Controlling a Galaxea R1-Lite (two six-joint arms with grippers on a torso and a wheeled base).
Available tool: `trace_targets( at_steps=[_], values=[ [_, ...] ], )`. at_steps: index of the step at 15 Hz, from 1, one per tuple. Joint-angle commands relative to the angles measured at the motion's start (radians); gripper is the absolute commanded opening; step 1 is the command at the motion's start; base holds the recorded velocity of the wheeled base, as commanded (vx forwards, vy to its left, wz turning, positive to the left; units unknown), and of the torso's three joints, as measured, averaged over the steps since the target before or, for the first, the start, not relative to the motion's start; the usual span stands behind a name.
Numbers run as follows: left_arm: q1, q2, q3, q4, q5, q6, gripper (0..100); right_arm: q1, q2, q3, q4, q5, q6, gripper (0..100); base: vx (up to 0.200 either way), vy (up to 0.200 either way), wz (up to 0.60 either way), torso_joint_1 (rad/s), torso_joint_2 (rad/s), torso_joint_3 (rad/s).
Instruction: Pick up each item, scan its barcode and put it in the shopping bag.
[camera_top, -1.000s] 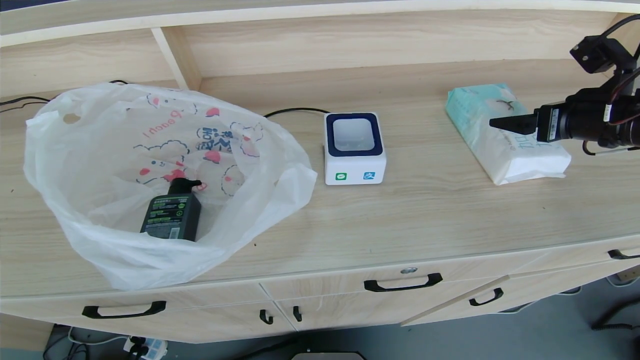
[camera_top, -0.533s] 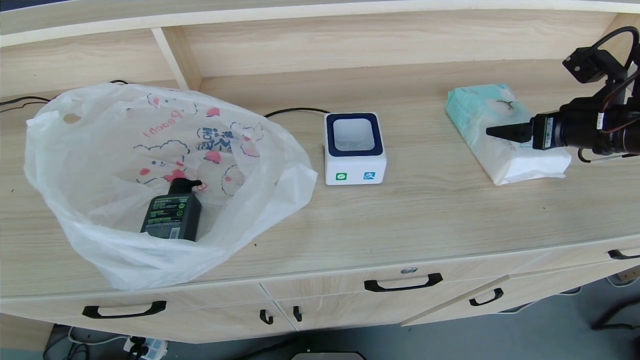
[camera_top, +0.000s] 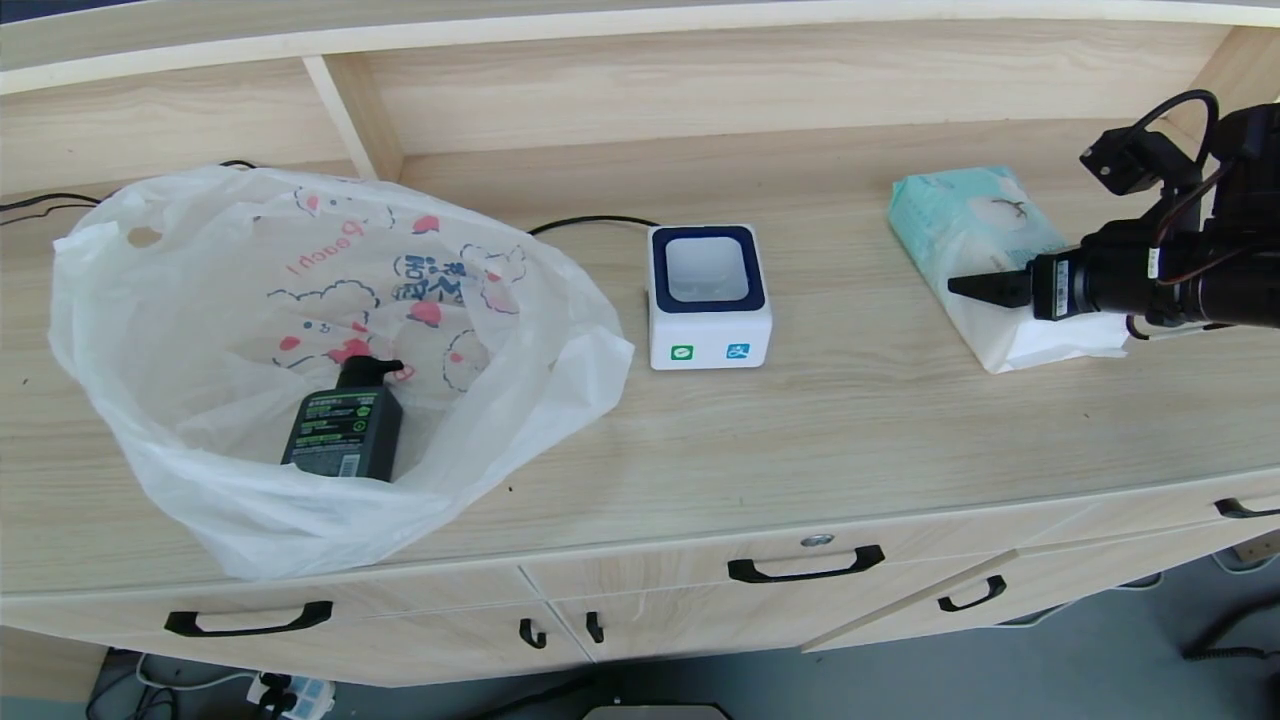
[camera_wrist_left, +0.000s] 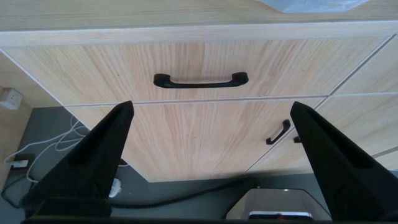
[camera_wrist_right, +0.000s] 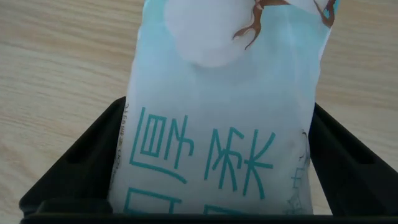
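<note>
The table (camera_top: 860, 430) carries everything in a row. The shopping bag (camera_top: 150, 250) sits open at its left end. The scanner (camera_top: 709, 296) is near the middle, and the tissue pack (camera_top: 960, 215) lies toward the right end.

The tissue pack is the one item outside the bag, so I judge it the next to go. Its long axis runs from the back of the table toward the front edge, leaning a little toward the front right corner. A dark pump bottle (camera_top: 343, 432) lies flat inside the bag, so that item looks finished.

The right gripper (camera_top: 975, 287) is at the front half of the pack. The right wrist view shows its jaws spread wide, one on each long side of the pack. The pack's narrow width lies between them, and its length runs on past them toward the back of the table. I cannot tell whether the fingers touch the wrapper yet.

The coming grasp probably turns on closing across that short width. A soft pack may dent or slip if it is caught only at the edge.

The left gripper (camera_wrist_left: 211, 106) hangs in front of the table's front edge, facing a drawer front (camera_wrist_left: 199, 118). Its jaws are wide apart with nothing between them. The right arm is clearly the nearer one.
</note>
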Motion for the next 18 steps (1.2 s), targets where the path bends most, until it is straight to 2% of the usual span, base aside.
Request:
trace_targets(
  at_steps=[1, 4, 6, 7, 13, 18],
  values=[
    [0.0, 0.0, 0.0, -0.001, 0.0, 0.0, 100, 0.013, 0.033, -0.008, 0.0, 0.001, 0.001, 100, 0.0, 0.0, 0.0, 0.0, 0.0, 0.0],
    [0.0, 0.0, 0.0, -0.001, 0.0, 0.002, 100, 0.041, 0.047, -0.007, -0.008, -0.016, 0.001, 100, 0.0, 0.0, 0.0, 0.0, 0.0, 0.0],
    [0.0, 0.0, 0.0, -0.001, 0.0, -0.017, 100, 0.048, 0.047, 0.01, -0.008, -0.03, -0.002, 100, 0.0, 0.0, 0.0, 0.0, 0.0, 0.0],
    [0.0, 0.0, 0.0, -0.001, 0.0, -0.015, 100, 0.048, 0.043, 0.013, -0.009, -0.03, -0.002, 0, 0.0, 0.0, 0.0, 0.0, 0.0, 0.0],
    [0.0, 0.0, 0.0, -0.003, 0.0, -0.013, 100, 0.048, -0.089, 0.11, -0.016, -0.024, 0.041, 0, 0.0, 0.0, 0.0, 0.0, 0.0, 0.0],
    [0.0, 0.0, 0.0, -0.004, 0.002, -0.012, 100, 0.047, -0.109, 0.122, -0.016, -0.029, 0.058, 0, 0.0, 0.0, 0.0, 0.0, 0.0, 0.0]
  ],
)
